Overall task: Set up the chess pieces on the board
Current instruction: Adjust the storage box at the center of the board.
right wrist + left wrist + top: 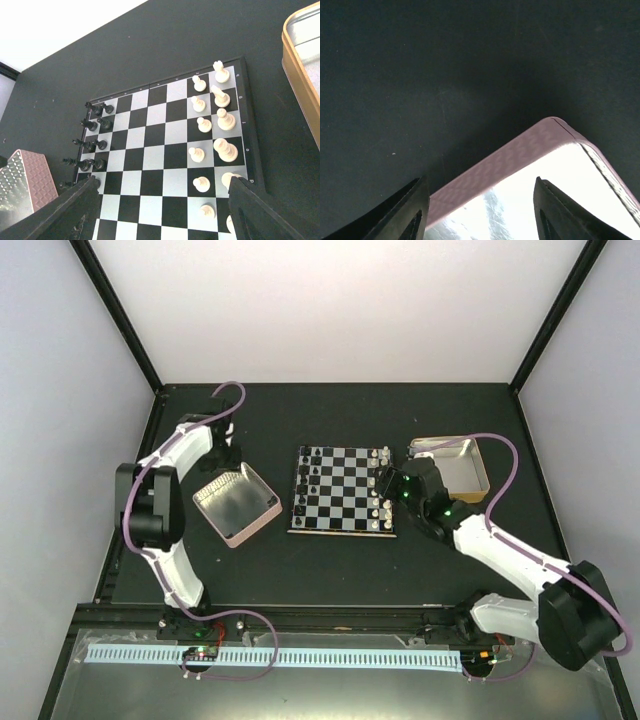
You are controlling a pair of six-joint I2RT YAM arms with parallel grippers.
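Note:
The board [343, 492] lies mid-table. Several black chess pieces [310, 476] stand along its left edge, and white ones [381, 492] along its right edge. In the right wrist view the black pieces [93, 136] fill two columns on the far left of the board [165, 150]. My right gripper [164, 181] hangs open above the board's right side [386, 480], holding nothing. My left gripper [480, 182] is open over the far corner of the pink-rimmed tin [520, 155], with nothing between its fingers [415, 210].
The pink-rimmed tin [237, 505] sits left of the board, its shiny inside showing. A gold-rimmed tin [455, 466] stands to the board's right, behind my right arm. Black frame posts edge the dark table.

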